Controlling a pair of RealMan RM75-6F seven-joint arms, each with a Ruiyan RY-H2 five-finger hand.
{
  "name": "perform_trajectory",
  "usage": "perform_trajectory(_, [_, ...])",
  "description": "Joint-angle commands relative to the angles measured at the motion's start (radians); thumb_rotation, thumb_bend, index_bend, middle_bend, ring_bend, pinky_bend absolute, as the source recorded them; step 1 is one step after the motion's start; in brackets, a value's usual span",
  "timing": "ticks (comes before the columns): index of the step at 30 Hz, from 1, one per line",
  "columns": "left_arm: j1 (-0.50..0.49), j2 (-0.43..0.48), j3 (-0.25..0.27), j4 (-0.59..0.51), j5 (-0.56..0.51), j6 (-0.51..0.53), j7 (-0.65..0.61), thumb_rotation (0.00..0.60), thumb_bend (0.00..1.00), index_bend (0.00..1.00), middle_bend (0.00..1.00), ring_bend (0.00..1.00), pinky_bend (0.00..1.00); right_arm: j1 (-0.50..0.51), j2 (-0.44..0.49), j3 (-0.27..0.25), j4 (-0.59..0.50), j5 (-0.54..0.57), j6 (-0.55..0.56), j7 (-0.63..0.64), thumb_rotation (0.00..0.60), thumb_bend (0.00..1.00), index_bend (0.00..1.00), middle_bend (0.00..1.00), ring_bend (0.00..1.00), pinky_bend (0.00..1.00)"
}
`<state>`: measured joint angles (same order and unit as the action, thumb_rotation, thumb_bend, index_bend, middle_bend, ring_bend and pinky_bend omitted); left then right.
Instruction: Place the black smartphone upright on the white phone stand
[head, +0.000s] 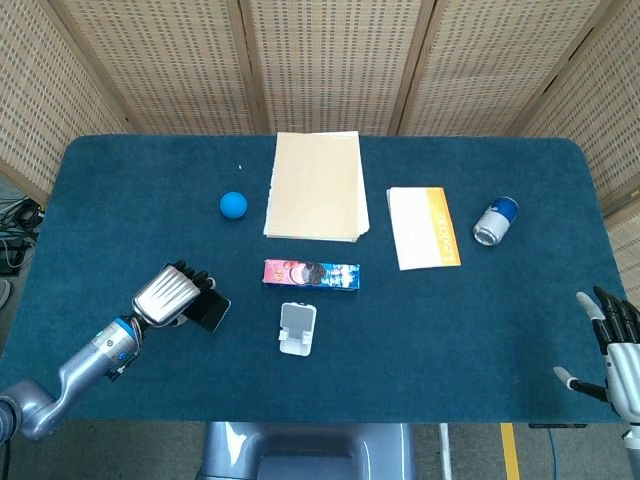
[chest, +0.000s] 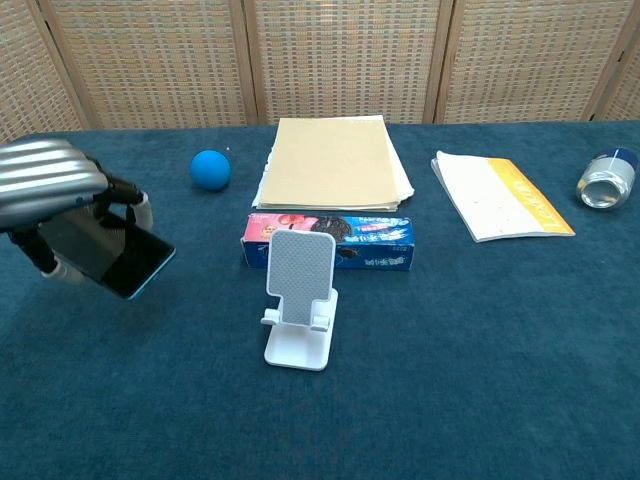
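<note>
- Woven cane screens are closing off the back; a dark blue cloth-covered worktop (head: 120, 200) is carrying everything.
- Left hand (chest: 48, 180) is gripping the black smartphone (chest: 110, 255) clear of the cloth, off to the left of the white phone stand (chest: 297, 300). Fingers (chest: 140, 207) are curling over one long edge and what looks like the thumb is pressing under the other; the screen is tilting down toward the stand side.
- Right hand (head: 615, 350) is idling at the near right corner, fingers apart, holding nothing.
- Stand is sitting upright near the front middle, its perforated back plate facing the chest camera, two small lips at the foot. A cookie box (chest: 375, 245) is lying just behind it.
- Handling judgement: the phone is looking like a stiff, flat slab with a glossy glass face, so likely slick against metal fingers and prone to pivoting if pinched at one end only. Edge-to-edge across the short width, near mid-length, seems the safest hold. Glass is not liking a drop.
- Stand is looking light plastic; a nudge from the phone's lower edge could be sliding or tipping it. Lower edge wants to be settling behind the lips, back leaning on the plate.
- Also lying about: blue ball (head: 233, 205), tan folder (head: 315, 185), booklet (head: 423, 227), tipped can (head: 495, 221).
</note>
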<state>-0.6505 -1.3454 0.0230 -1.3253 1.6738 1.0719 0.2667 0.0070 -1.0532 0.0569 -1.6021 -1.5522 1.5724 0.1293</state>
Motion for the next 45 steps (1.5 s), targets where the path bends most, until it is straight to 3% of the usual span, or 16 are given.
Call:
perform_trajectory(1, [-0.001, 0.065, -0.047, -0.065, 0.095, 0.144, 0.13, 0.6, 0.12, 0.56, 0.47, 0.47, 0.41, 0.0, 0.0, 0.0, 0.0, 0.0, -0.001, -0.001, 0.6, 0.0, 0.05, 0.0, 0.0, 0.0])
perform_trajectory(7, [-0.065, 0.099, -0.096, -0.096, 0.303, 0.265, 0.333, 0.6, 0.12, 0.56, 0.47, 0.47, 0.41, 0.0, -0.001, -0.001, -0.001, -0.001, -0.001, -0.003, 0.6, 0.0, 0.05, 0.0, 0.0, 0.0])
perform_trajectory(15, [-0.183, 0.055, -0.088, -0.036, 0.524, 0.19, 0.532, 0.6, 0.12, 0.56, 0.47, 0.47, 0.41, 0.0, 0.002, 0.002, 0.003, 0.004, 0.0, 0.013, 0.6, 0.0, 0.05, 0.0, 0.0, 0.0])
perform_trajectory(27, [-0.303, -0.041, -0.069, -0.017, 0.598, -0.001, 0.621, 0.6, 0.12, 0.56, 0.45, 0.47, 0.39, 0.002, 0.007, 0.008, 0.013, 0.021, -0.01, 0.038, 0.6, 0.0, 0.05, 0.0, 0.0, 0.0])
perform_trajectory(45, [-0.366, -0.107, -0.059, 0.01, 0.594, -0.111, 0.679, 0.6, 0.12, 0.56, 0.45, 0.47, 0.38, 0.0, 0.014, 0.012, 0.027, 0.036, -0.019, 0.081, 0.6, 0.0, 0.05, 0.0, 0.0, 0.0])
